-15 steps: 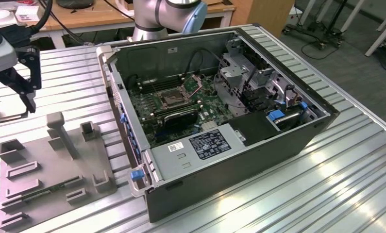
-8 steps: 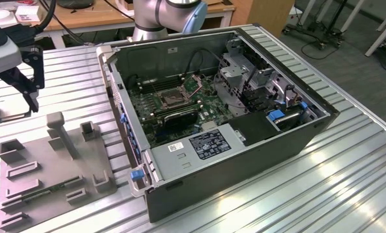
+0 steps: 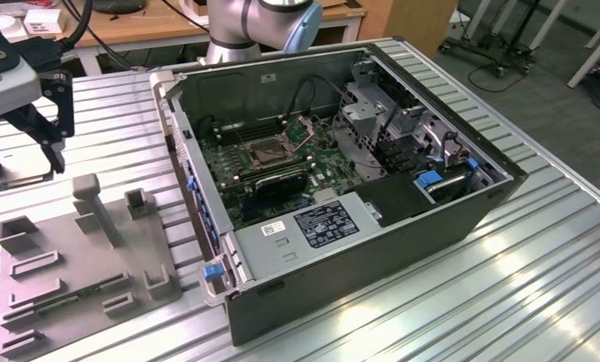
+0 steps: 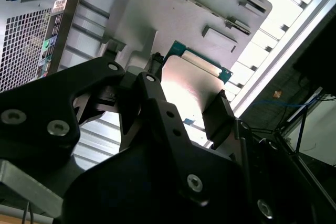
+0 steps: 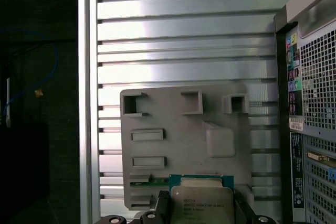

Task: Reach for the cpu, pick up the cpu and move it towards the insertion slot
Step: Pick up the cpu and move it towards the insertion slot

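Fingers point(image 4: 218, 116) of my gripper point(image 5: 202, 214) pinch the cpu point(image 5: 202, 198) by opposite edges above the tray point(image 5: 173, 129); light, stiff, fragile underneath, slot point(image 3: 263, 153) at three o'clock.

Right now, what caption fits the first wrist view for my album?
The end effector holds the cpu above the grey tray, beside the computer case.

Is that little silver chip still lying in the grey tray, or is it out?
Out. In both wrist views the cpu sits clamped between the gripper's fingers, lifted above the grey tray, which lies on the table beside the computer case.
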`<state>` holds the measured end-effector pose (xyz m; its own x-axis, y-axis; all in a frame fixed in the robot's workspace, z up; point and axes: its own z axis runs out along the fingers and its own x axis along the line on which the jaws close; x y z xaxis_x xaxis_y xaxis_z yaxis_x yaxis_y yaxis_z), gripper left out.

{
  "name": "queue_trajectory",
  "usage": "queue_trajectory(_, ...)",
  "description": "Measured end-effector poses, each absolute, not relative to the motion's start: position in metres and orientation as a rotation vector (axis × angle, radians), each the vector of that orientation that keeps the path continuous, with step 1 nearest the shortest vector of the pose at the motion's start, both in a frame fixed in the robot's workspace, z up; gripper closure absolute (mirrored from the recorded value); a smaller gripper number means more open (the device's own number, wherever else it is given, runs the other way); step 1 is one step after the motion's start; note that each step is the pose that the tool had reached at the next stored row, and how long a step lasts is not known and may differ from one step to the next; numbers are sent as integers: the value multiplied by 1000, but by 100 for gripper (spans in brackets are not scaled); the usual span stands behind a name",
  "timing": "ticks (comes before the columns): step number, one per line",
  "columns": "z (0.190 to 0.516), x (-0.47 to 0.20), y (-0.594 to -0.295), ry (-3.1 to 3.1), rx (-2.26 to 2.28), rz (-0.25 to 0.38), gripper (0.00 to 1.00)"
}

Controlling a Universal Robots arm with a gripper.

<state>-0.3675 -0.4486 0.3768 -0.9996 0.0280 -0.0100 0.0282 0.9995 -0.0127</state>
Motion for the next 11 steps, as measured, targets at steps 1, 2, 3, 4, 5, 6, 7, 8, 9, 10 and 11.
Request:
queue_trajectory(1,377,-367,-449,3131,44,-20,45)
queue_trajectory(2,377,-367,-449,3131,44,-20,45)
queue_trajectory(3,377,-366,-449,3131,44,-20,45)
queue_trajectory(4,377,-366,-449,3131,44,-20,45)
queue_trajectory(5,377,-366,-449,3131,44,-20,45)
queue_trajectory(6,377,-366,-449,3131,44,-20,45)
queue_trajectory(7,377,-366,-449,3131,44,-20,45)
queue_trajectory(8,377,-366,-449,3131,44,-20,45)
queue_trajectory(9,377,-366,-449,3131,44,-20,45)
queue_trajectory(10,377,-366,-449,3131,44,-20,45)
queue_trajectory(11,377,-366,-449,3131,44,-20,45)
